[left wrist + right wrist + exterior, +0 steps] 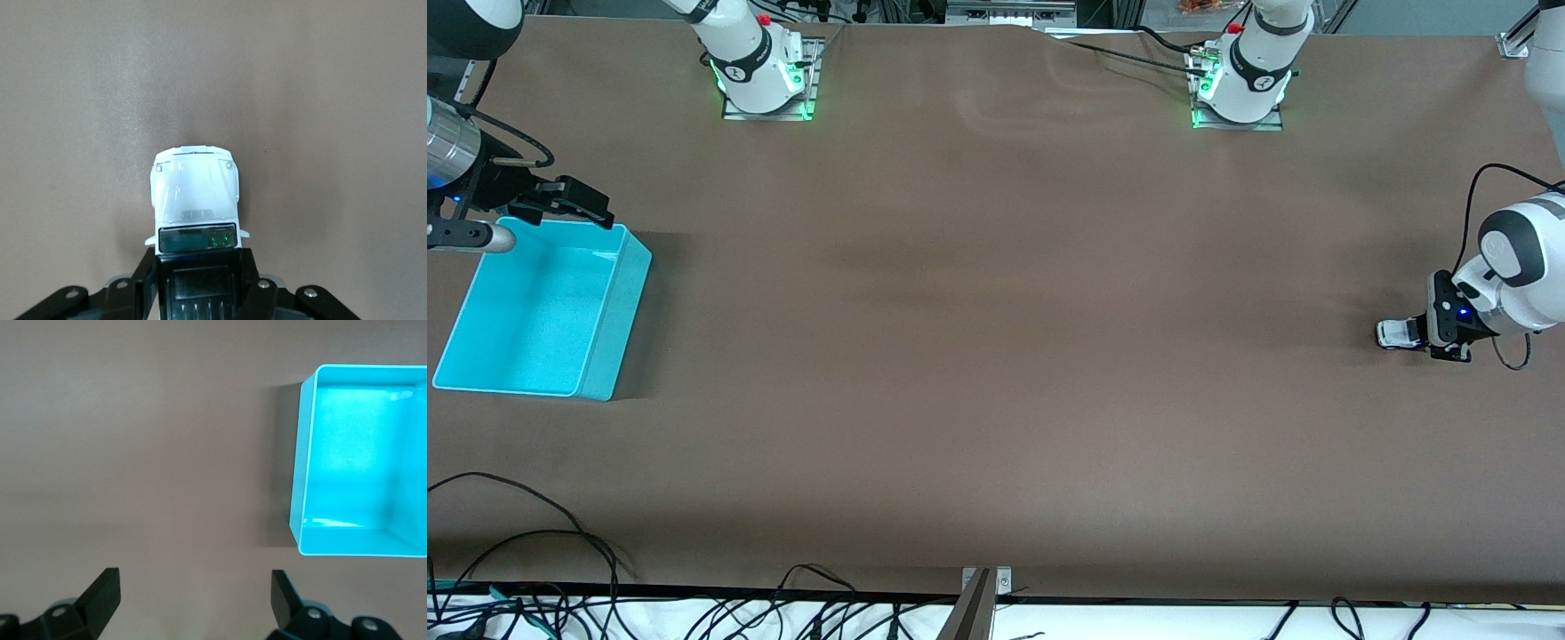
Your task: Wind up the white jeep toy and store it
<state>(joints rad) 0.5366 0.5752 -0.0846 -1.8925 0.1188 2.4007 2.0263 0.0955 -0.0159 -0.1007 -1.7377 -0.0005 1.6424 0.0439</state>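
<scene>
The white jeep toy [1392, 334] is low at the table near the left arm's end; I cannot tell whether its wheels touch the cloth. My left gripper [1419, 332] is shut on its black rear section. In the left wrist view the white hood [195, 193] sticks out past the gripper [198, 283], with one black finger [143, 280] on each side of the rear. My right gripper [580, 206] hangs open and empty over the turquoise bin's [615, 307] rim farthest from the front camera. In the right wrist view the gripper [195, 595] is wide open over bare cloth, the bin [301, 467] beside it.
The bin is empty and stands at the right arm's end of the brown cloth-covered table. Loose cables [560, 542] lie along the table edge nearest the front camera. A metal bracket [985, 582] sits at the middle of that edge.
</scene>
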